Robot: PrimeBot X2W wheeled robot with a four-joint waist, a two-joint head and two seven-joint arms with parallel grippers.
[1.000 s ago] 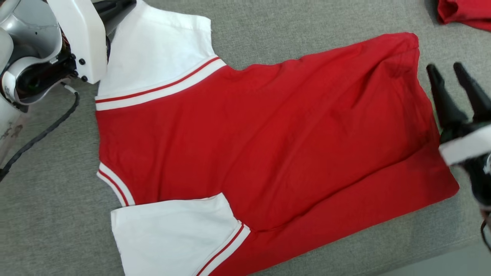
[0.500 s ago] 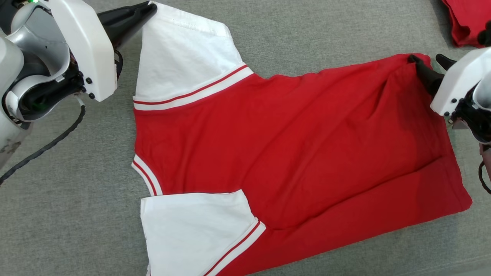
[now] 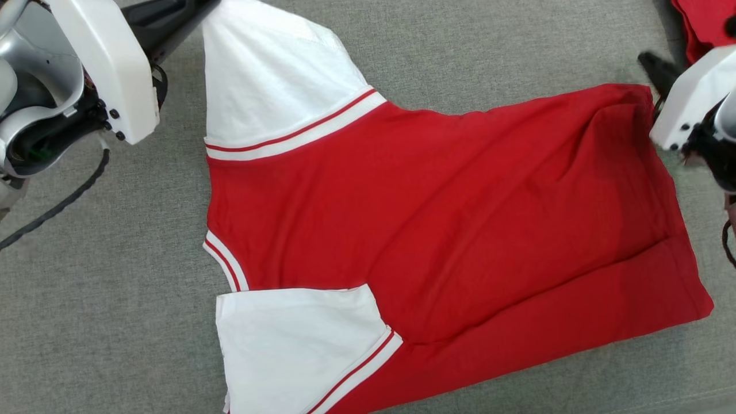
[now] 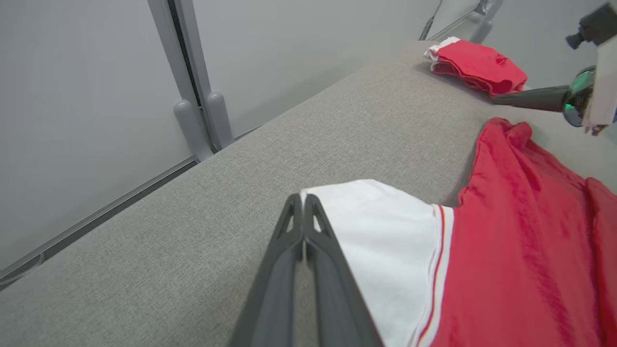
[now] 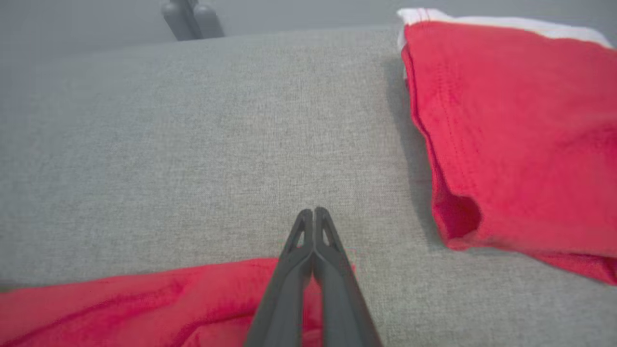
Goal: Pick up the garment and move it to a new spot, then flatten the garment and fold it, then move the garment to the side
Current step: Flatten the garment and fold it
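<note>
Head view: red shirt point(image 3: 448, 230) with white sleeves is lying across centre frame on grey table point(image 3: 115, 322); left gripper point(image 3: 204, 4) is sitting upper left at a sleeve tip, right gripper point(image 3: 652, 62) upper right by the hem corner. Left wrist view: fingers point(image 4: 289, 270) are pinching together on the sleeve corner. Right wrist view: fingers are lying pressed together over the red hem, catch on cloth unclear; a folded red garment point(image 5: 511, 135) is resting at right.
</note>
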